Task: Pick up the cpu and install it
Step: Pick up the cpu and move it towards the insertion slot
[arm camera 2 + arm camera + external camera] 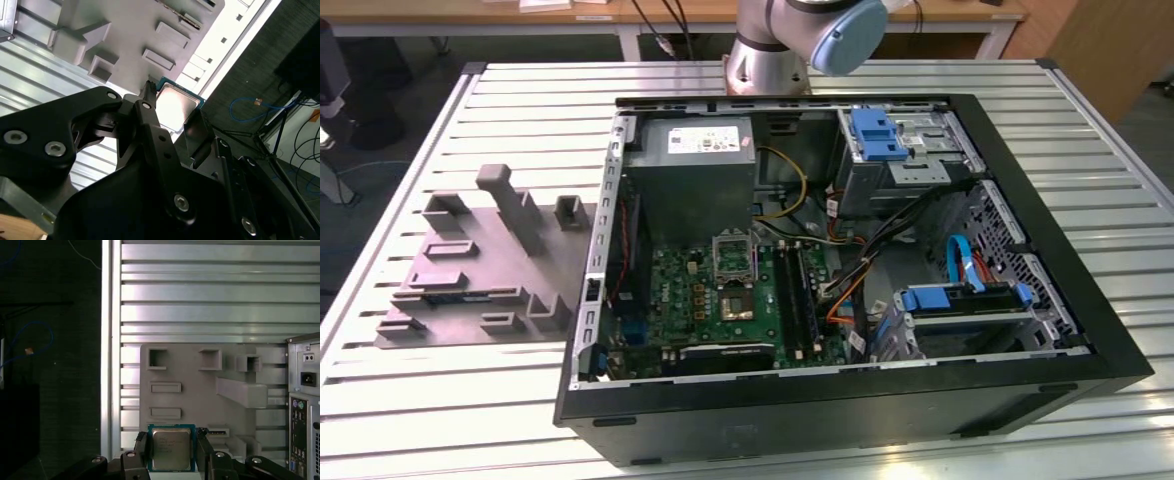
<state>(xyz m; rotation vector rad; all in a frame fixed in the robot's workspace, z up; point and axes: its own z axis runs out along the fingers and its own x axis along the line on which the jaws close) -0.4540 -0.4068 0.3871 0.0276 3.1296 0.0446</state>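
Between the two dark fingers of the gripper sits the cpu, pinched by its opposite edges. Its pale silver metal face and greenish rim are turned toward the camera in the first wrist view. The second wrist view shows the same hold from the side: the cpu is clamped between the fingers of the gripper, its bright face catching the light.

Behind the chip in both wrist views lies the grey plastic fixture with its raised blocks and pockets, flat on the slatted metal worktop and well apart from the held part. Beside the fixture, the first wrist view also catches the rear panel of the computer case.

Seen from the exterior view, the fixture lies at the left of the frame on the worktop. Just beside it, filling the centre and right, is the open computer case, with a green circuit board on its floor. At the top centre of the frame stands the arm.
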